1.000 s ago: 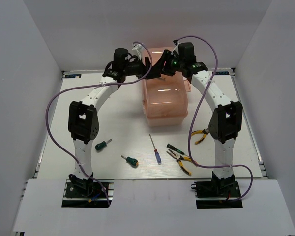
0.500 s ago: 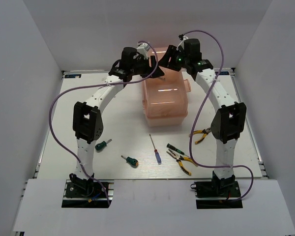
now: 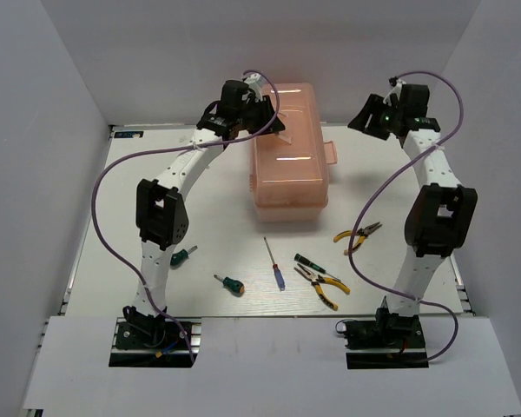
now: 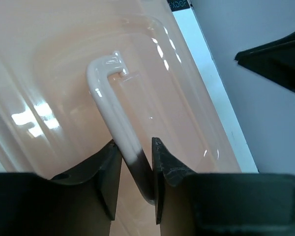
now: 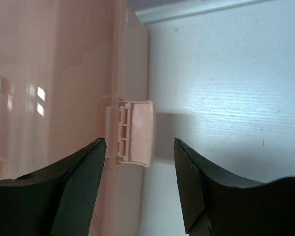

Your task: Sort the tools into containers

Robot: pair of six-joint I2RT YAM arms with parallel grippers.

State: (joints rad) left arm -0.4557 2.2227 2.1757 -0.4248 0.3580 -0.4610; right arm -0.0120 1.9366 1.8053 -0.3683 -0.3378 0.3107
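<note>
The left gripper (image 4: 135, 147) clenches the toolbox's (image 3: 288, 165) white lid handle (image 4: 105, 93), low in its wrist view. The right gripper (image 5: 138, 141) hangs spread, with the side latch (image 5: 137, 118) framed between its fingers. The label (image 4: 179, 4) is unreadable.

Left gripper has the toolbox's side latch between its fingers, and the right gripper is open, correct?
No. The left gripper has the white lid handle of the toolbox between its fingers, not the latch; the left wrist view shows it. The right gripper is open.

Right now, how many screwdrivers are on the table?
4: a green one left, another green one, a blue one centre, a black-green one by the pliers. The shut toolbox could hide more.
</note>
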